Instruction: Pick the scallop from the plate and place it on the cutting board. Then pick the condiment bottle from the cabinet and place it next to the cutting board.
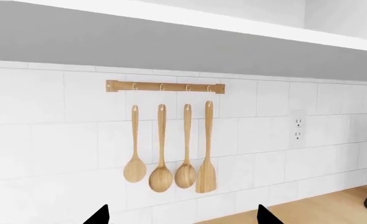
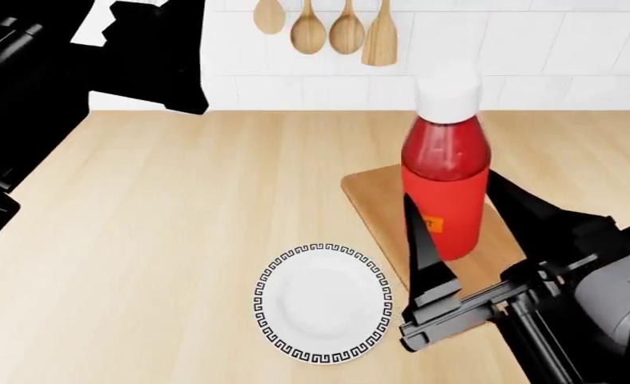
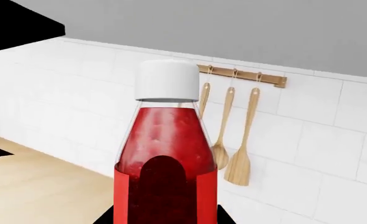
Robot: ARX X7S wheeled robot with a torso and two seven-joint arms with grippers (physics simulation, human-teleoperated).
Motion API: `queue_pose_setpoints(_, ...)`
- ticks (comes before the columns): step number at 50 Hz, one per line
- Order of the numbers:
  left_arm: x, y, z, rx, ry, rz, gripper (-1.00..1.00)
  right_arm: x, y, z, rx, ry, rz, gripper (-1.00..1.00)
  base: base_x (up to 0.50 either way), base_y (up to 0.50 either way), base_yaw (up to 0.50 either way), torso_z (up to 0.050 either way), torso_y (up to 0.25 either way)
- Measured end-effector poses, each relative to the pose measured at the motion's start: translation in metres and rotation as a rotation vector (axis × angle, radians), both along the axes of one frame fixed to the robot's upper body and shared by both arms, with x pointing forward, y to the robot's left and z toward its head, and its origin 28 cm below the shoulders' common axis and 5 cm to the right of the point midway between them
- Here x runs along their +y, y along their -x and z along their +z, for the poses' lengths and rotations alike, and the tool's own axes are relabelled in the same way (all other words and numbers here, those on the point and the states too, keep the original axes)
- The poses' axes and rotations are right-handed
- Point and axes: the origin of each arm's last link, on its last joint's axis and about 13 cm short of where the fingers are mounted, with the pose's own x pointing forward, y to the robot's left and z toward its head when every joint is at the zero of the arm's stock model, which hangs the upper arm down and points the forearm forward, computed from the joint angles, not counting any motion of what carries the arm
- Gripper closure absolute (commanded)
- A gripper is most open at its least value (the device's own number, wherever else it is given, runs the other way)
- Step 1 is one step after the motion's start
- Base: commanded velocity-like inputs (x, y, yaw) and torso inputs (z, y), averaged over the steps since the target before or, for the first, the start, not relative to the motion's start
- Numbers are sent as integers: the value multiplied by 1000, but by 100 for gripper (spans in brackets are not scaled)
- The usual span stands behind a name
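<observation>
Pale wooden countertop below; right gripper clamped on red white-capped condiment bottle, upright, cap up, above brown wooden cutting board

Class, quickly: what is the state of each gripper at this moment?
Left gripper: open, holding nothing.
Right gripper: closed on the condiment bottle, held upright.

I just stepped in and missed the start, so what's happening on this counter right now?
The right gripper holds the red condiment bottle upright over the cutting board. The patterned plate sits empty on the wooden countertop, beside the board; the scallop is not in view. The left gripper is open, raised and pointed at the wooden utensils hanging on the tiled wall, holding nothing.
</observation>
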Motion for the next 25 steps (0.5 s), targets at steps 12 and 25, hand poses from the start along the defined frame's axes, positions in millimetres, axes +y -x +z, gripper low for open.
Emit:
queue_pose_setpoints(12,-1,0,-2,7,-2,-1,-100,-11,24,-4,44,-18,-59,100,0,0,0,0,0)
queue_pose_setpoints(25,-3,0,-3,9,-4,-5,-100,-23,45,-12,101,-44,-155,100,0,0,0,0,1)
